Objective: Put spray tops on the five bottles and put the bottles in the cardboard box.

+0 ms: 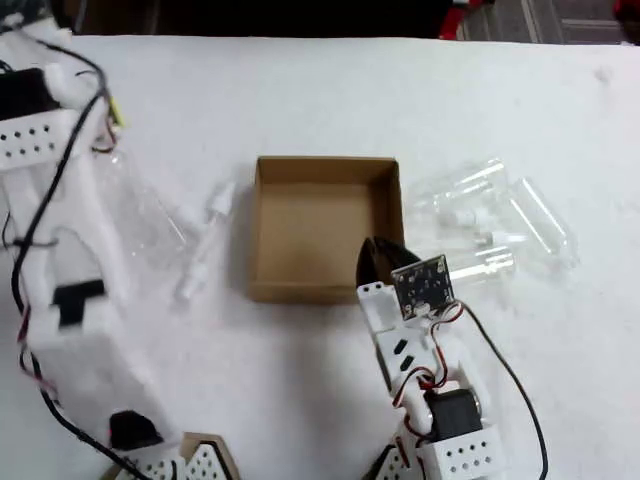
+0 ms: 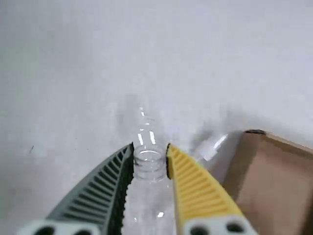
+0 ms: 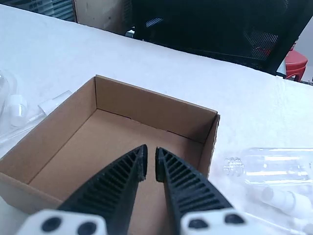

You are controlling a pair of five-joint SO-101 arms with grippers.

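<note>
Where the left arm stands along the left side of the bench, its jaws, one grey and one yellow, are closed on the neck of a clear bottle. Both jaws touch the neck just below the open mouth, which carries no spray top. In the high view this clear bottle lies to the left of the cardboard box, well apart from it.

Two loose spray tops lie on the bench between the held bottle and the box: the first spray top near the box's far left corner, the second spray top nearer the arms. One white top appears in the left wrist view, just beside a corner of the box.

The cardboard box sits open at the bench centre, with no bottle inside it. The right arm holds its black jaws at the box's near right corner, over the rim. These jaws are almost together, with only a narrow slit between the tips, and hold nothing.

To the right of the box, a cluster of bottles lies on the bench with white tops among them; the exact count cannot be told. The nearest bottle lies on its side, its open neck pointing toward the box.
</note>
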